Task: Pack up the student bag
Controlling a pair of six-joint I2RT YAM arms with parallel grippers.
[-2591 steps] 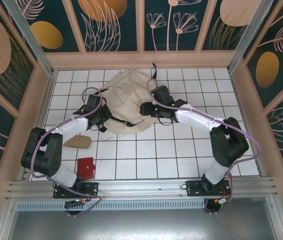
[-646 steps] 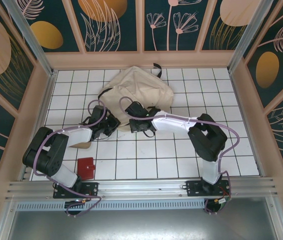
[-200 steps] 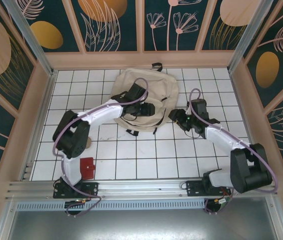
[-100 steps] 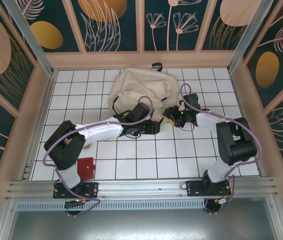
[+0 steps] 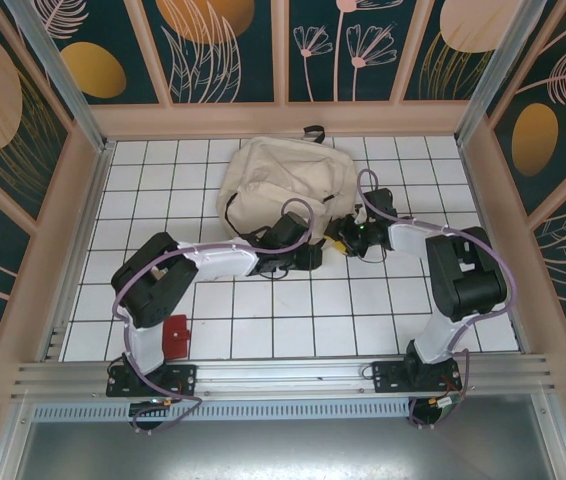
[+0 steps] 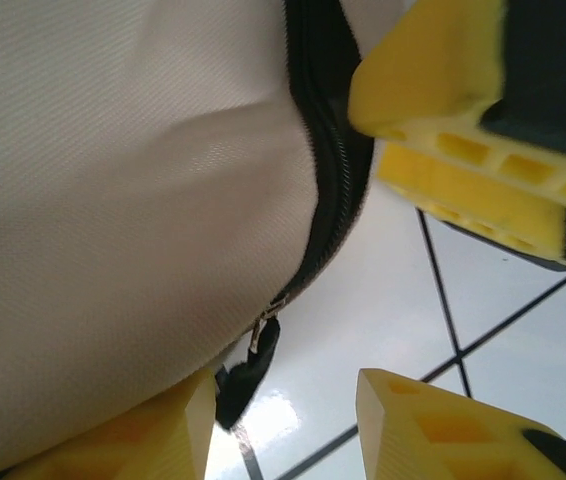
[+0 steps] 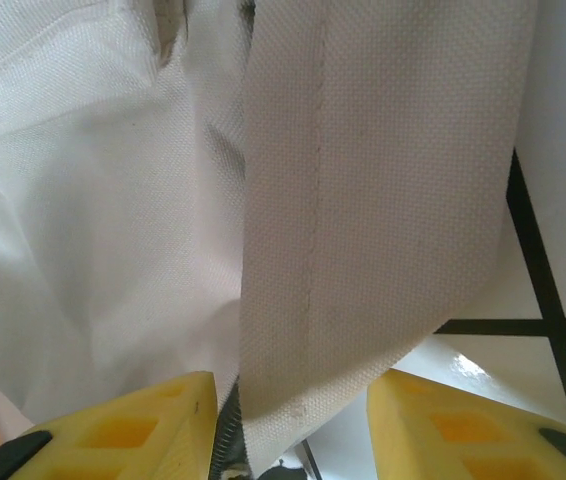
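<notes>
1. Red flat item (image 5: 175, 335) lies at the table's near-left, beside the left arm's base and well apart from everything else.
2. Left gripper (image 5: 310, 256) sits at the near edge of the bag, jaws released and holding nothing. In the wrist view its yellow fingers (image 6: 138, 440) stand apart over bare tile.
3. Key relation: the black zipper pull (image 6: 243, 375) hangs in the gap, close to the left finger and not pinched. The zipper (image 6: 328, 190) runs away from the pull, up along the bag's edge. My read: the left arm is better placed for the pull, needing a small shift and then a close.
4. Student bag (image 5: 283, 180) lies flat at the table's far centre, on the far side of both grippers. It looks about as wide as it is deep, so I can't call a long axis.
5. Right gripper (image 5: 346, 237) is just beside the left one, at the bag's near-right corner. Its fingers (image 7: 133, 425) are spread, with a fabric flap (image 7: 363, 200) hanging between them; it looks unclamped.
6. Table (image 5: 293, 320) is glossy white tile with dark grout, so I'd expect the bag to slide when tugged.
7. Patterned walls (image 5: 223, 50) close the far and side edges. Risk: the grippers are crowded together.
</notes>
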